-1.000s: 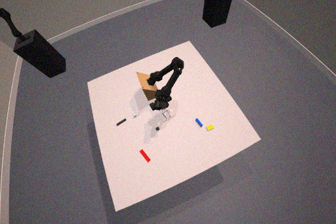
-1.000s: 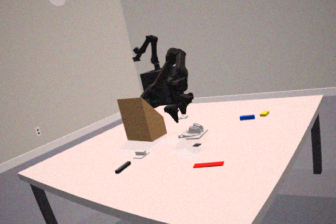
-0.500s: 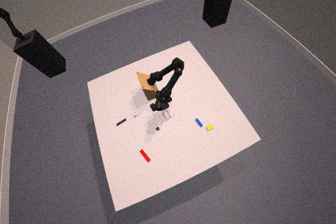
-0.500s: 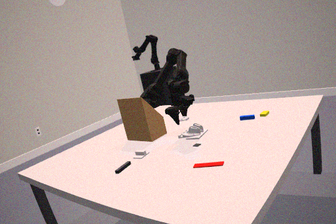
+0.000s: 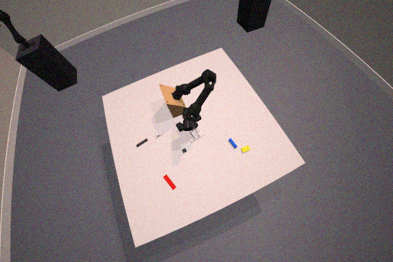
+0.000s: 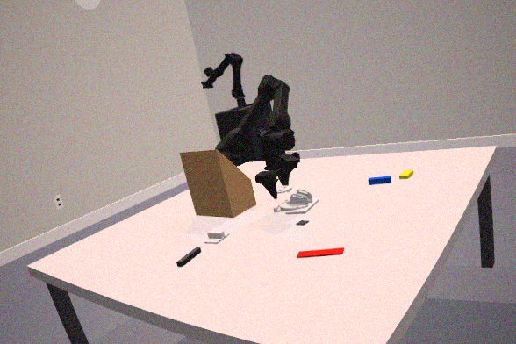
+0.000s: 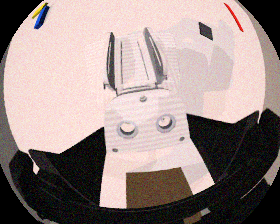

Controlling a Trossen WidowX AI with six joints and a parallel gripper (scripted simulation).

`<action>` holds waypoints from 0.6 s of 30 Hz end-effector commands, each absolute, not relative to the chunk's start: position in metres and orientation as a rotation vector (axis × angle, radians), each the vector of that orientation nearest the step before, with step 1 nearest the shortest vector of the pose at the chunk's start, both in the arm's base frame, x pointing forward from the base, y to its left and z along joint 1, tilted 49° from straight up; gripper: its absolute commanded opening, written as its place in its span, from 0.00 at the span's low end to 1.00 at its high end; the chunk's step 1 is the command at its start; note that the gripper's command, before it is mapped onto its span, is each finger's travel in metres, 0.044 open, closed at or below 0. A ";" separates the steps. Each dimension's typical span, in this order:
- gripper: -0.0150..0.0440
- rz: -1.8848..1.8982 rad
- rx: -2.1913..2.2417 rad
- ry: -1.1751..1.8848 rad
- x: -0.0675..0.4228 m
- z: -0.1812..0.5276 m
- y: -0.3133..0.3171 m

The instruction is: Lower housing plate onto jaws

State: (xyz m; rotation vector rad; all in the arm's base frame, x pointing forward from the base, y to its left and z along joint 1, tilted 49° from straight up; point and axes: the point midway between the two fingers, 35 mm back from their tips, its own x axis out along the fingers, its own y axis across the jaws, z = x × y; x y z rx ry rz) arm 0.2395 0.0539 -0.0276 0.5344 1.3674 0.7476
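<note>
My gripper (image 5: 188, 129) (image 6: 281, 191) (image 7: 145, 124) points down and is shut on the white housing plate (image 6: 285, 189) (image 7: 146, 106), which has two round holes. In the wrist view the plate spans the space between the two black fingers. The two grey jaws (image 6: 302, 197) (image 7: 155, 55) stand side by side on a flat white base, just beyond the plate's front edge in the wrist view. In the exterior view the plate is above and behind the jaw assembly, apart from it. The pins and stubs under the plate are hidden. The top view mostly hides the plate behind the hand.
A brown slanted box (image 5: 178, 111) (image 6: 211, 184) stands beside the arm. A small white stand (image 6: 216, 235) and a black bar (image 5: 142, 142) (image 6: 189, 257) lie near it. A dark square (image 6: 302, 222) (image 7: 206, 31), red bar (image 5: 170, 182), blue block (image 5: 232, 143) and yellow block (image 5: 245, 149) lie farther out.
</note>
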 end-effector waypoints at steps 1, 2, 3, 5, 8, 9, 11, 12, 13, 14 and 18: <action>0.85 0.749 0.547 1.375 0.236 -0.032 0.060; 0.85 0.749 0.548 1.375 0.236 -0.033 0.061; 0.85 0.750 0.548 1.375 0.236 -0.034 0.062; 0.85 0.750 0.548 1.375 0.236 -0.036 0.065; 0.85 0.751 0.549 1.375 0.235 -0.039 0.069; 0.85 0.752 0.549 1.375 0.235 -0.040 0.070; 0.85 0.753 0.550 1.374 0.235 -0.042 0.072; 0.85 0.753 0.550 1.374 0.235 -0.043 0.074; 0.85 0.754 0.551 1.374 0.235 -0.043 0.075; 0.85 0.754 0.551 1.374 0.235 -0.044 0.076; 0.85 0.754 0.551 1.374 0.234 -0.045 0.077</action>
